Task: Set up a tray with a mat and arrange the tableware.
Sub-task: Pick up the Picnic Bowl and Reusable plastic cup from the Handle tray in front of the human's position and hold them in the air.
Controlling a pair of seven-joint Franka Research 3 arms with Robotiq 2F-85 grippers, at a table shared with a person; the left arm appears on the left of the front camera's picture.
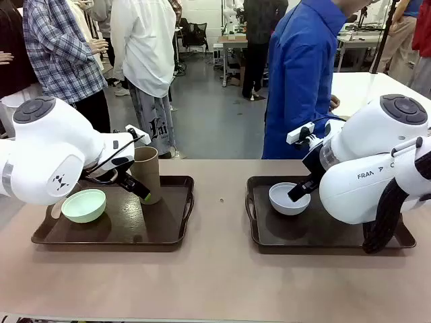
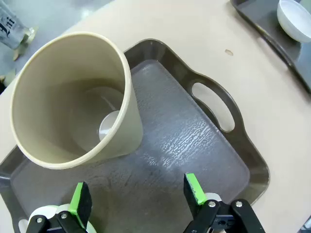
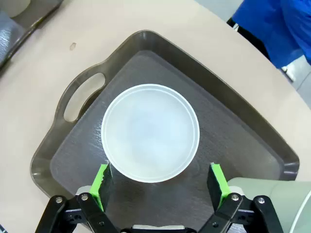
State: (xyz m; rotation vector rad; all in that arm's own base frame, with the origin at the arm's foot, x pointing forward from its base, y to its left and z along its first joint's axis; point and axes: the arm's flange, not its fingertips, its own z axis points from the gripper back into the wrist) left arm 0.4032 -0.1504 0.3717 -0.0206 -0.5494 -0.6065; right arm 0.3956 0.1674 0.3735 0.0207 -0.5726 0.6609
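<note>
A tall brown cup (image 1: 148, 173) (image 2: 73, 97) stands upright at the back of the left tray (image 1: 172, 232). A pale green bowl (image 1: 84, 205) sits at that tray's left. My left gripper (image 1: 139, 190) (image 2: 137, 196) hangs open just in front of the cup, its green pads (image 2: 193, 188) over the textured grey mat (image 2: 184, 141), holding nothing. The white bowl (image 1: 289, 198) (image 3: 150, 132) rests on the mat (image 3: 238, 141) in the right tray (image 1: 269, 239) (image 3: 146, 36). My right gripper (image 1: 301, 190) (image 3: 160, 187) is open above the bowl's near edge, a pad on each side. A pale green rounded shape (image 3: 272, 194) shows at the bottom right.
Bare beige table (image 1: 219, 202) lies between the two trays and in front of them. A person in a blue coat (image 1: 303, 81) stands at the far side behind the right tray; other people stand farther back on the left.
</note>
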